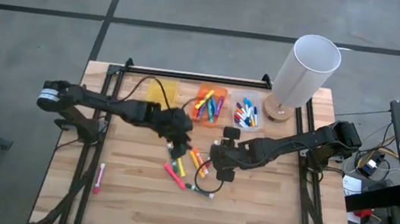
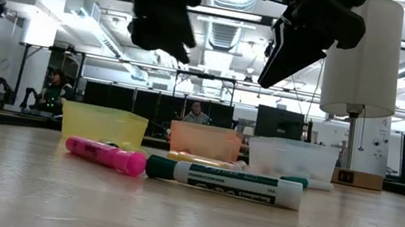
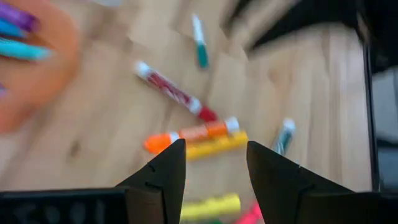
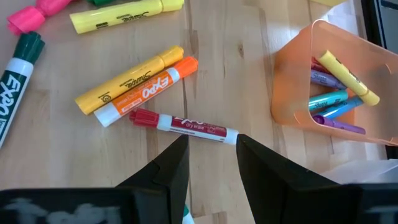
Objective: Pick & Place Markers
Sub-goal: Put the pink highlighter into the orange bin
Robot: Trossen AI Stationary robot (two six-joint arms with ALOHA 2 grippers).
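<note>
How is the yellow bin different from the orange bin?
The yellow bin looks empty, while the orange bin holds a bunch of markers. The yellow bin sits nearer the left edge of the table; the orange bin sits in the middle of the row. Both are small see-through plastic bins.

Yellow bin (image 1: 163,91), orange bin (image 1: 209,104), clear bin (image 1: 246,112) in row; white cylinder (image 1: 305,70) beside clear bin

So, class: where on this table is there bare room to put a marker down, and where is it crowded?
Bare: the wooden table's near strip, and the left side around the lone pink marker. Crowded: the centre, with its loose marker cluster beneath both grippers, and the far edge, with three bins and the white cylinder.
</note>
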